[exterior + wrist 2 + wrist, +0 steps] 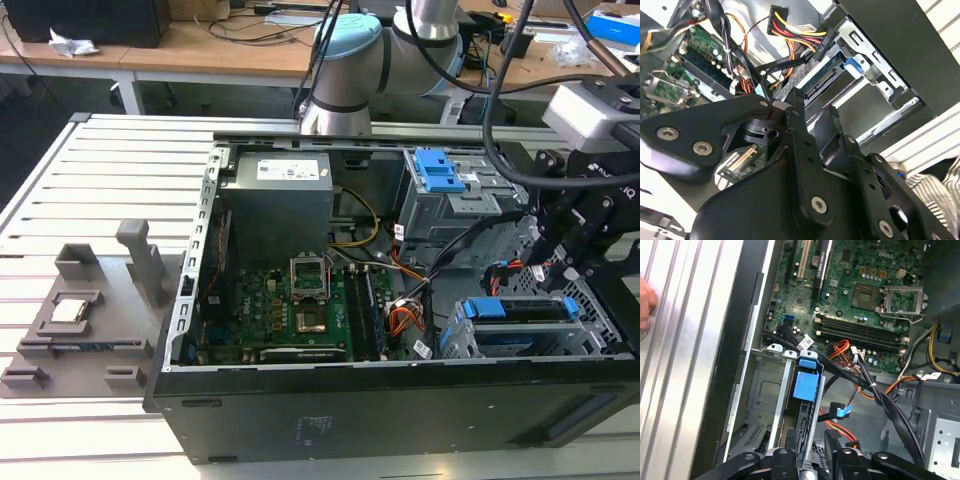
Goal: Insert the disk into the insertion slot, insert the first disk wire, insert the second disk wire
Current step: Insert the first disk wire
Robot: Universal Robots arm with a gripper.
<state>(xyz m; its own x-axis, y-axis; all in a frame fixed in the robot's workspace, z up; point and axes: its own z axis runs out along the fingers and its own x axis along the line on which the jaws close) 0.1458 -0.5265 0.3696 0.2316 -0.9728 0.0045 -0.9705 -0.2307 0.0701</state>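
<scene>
The disk (525, 310) stands on edge in the insertion slot (458, 345) at the case's corner on the exterior view's right, its blue carrier (806, 385) showing at the edges. Its bare connector end (822, 82) faces the cables, with nothing plugged into it. My gripper (546, 272) hangs just above the disk's end on the exterior view's right, fingers (792, 107) open. A black cable with a light-blue tab (841, 411) runs right beside the tips (761, 90); whether it is clamped I cannot tell. A black plug on yellow, red and orange wires (822, 42) hangs loose near the disk.
The open case holds the motherboard (290, 310), a grey power supply (275, 205) and a taller metal cage with a blue latch (440, 175). Loose cable bundles (875, 390) cross beside the slot. Grey fixtures (90, 300) sit on the slatted table. A hand (645, 300) rests on the table.
</scene>
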